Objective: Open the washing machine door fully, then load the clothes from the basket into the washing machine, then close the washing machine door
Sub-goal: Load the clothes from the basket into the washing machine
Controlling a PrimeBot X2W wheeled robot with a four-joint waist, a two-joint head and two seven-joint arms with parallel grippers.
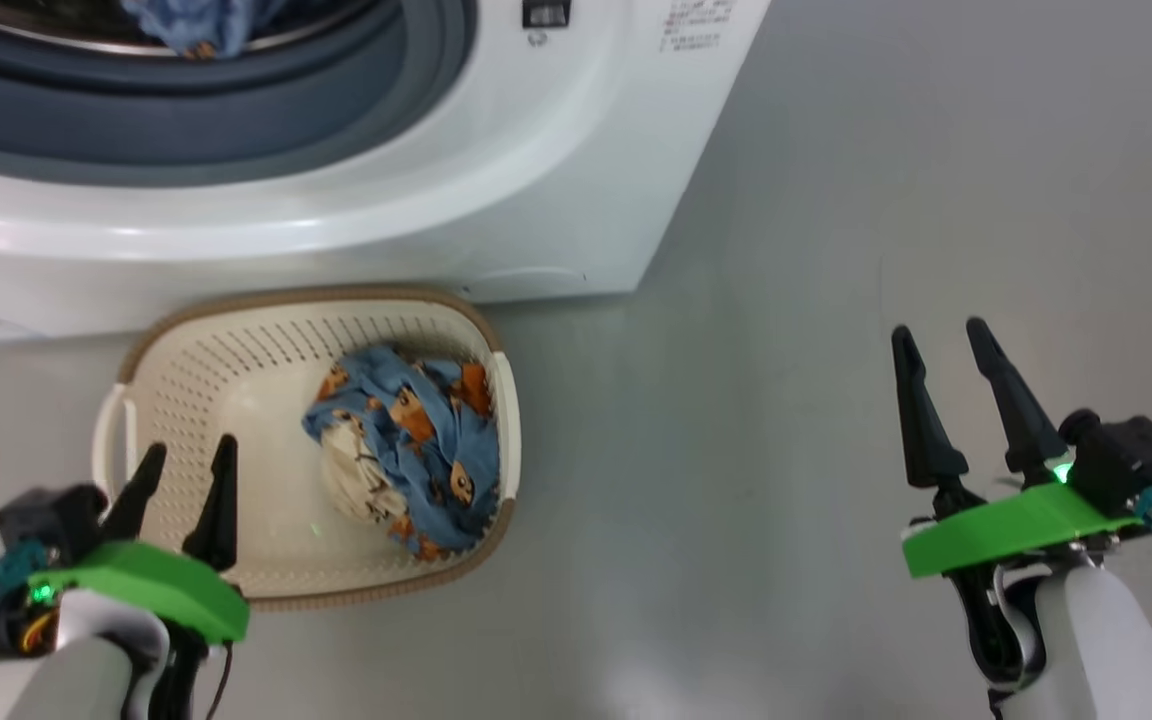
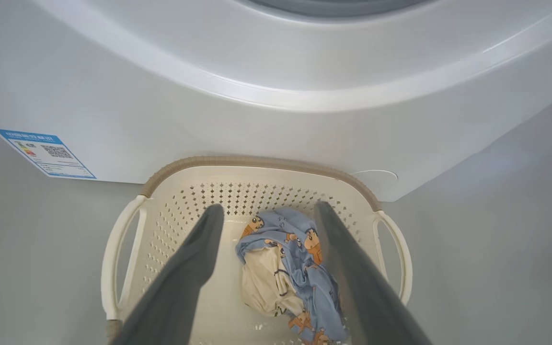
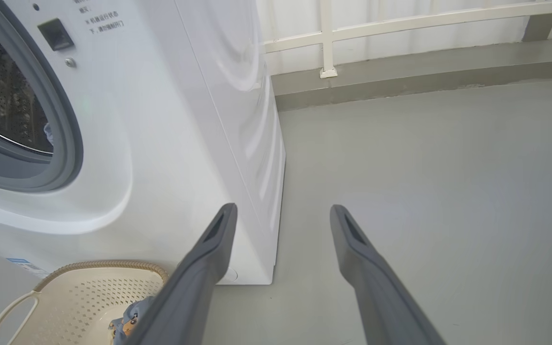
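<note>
Grey floor [image 1: 786, 400] all round, smooth with a bit of sheen, nothing fancy.

Your left gripper [image 1: 193, 446] is spread open and holding nothing. Its two dark fingers [image 2: 194, 268] hang over the near left corner of the basket [image 1: 236, 370], pointing toward the machine. Can't tell from the head view whether the tips are touching the plastic or just above it. From the left wrist view you're looking forward and down at a slant between the fingers at the clothes [image 2: 290, 268].

That bundle is light blue with orange cartoon faces and a cream patch. It's bunched up on the basket floor toward the right-hand side, close to the right handle [image 1: 508, 420]. The basket itself sits on the floor with its brown rim [image 1: 336, 294] just in front of the washing machine [image 1: 536, 200], roughly under the drum opening.

Up at the machine, the grey gasket [image 1: 186, 110] is in plain sight, and another bit of blue fabric [image 1: 201, 25] with an orange spot lies at the lower lip of the drum [image 3: 3, 105]. The black latch socket [image 3: 55, 33] is on the front panel to the right of the opening. The blue label sticker [image 2: 46, 153] is on the lower left corner of the front.

Your right gripper [image 1: 938, 328] is also open and empty, over bare floor well off to the right of both basket and machine. Beyond it, the right wrist view shows a white railing [image 3: 326, 38] along the far edge of the floor.
</note>
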